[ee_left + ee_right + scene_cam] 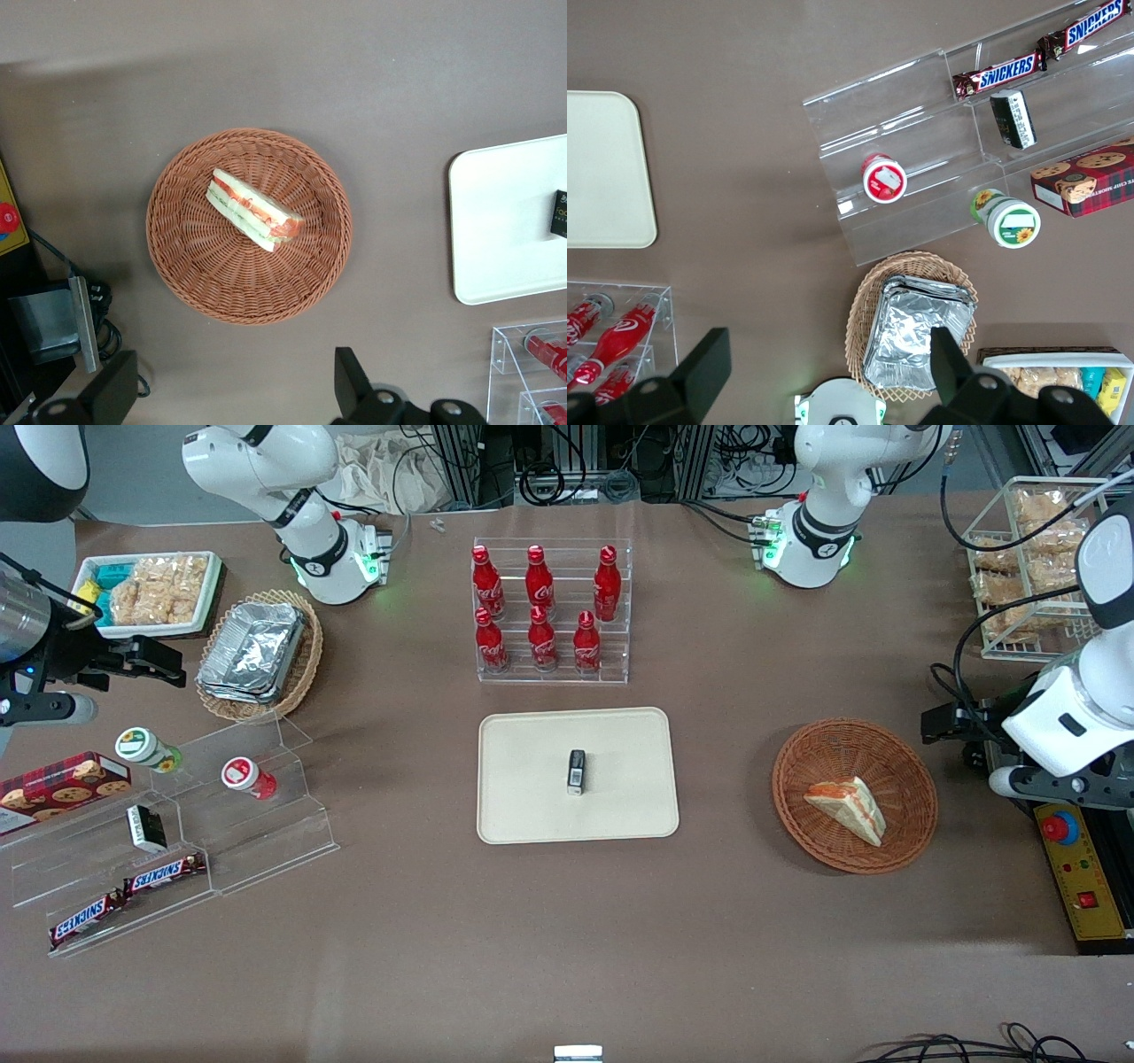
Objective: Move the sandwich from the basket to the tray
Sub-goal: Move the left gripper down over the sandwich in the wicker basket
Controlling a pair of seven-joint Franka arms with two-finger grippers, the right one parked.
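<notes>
"SNICKERS" is showing in blue letters on two chocolate bars point(124, 893) lying on the clear acrylic stand point(177, 841). The red bottles point(539, 607) are showing white script too small to read.

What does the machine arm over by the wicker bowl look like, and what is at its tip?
The working arm has glossy white rounded shells with black joint bands and black cables looping alongside. Its tool is matte black, with two blunt fingers spread apart. It hangs above the basket holding the sandwich.
</notes>
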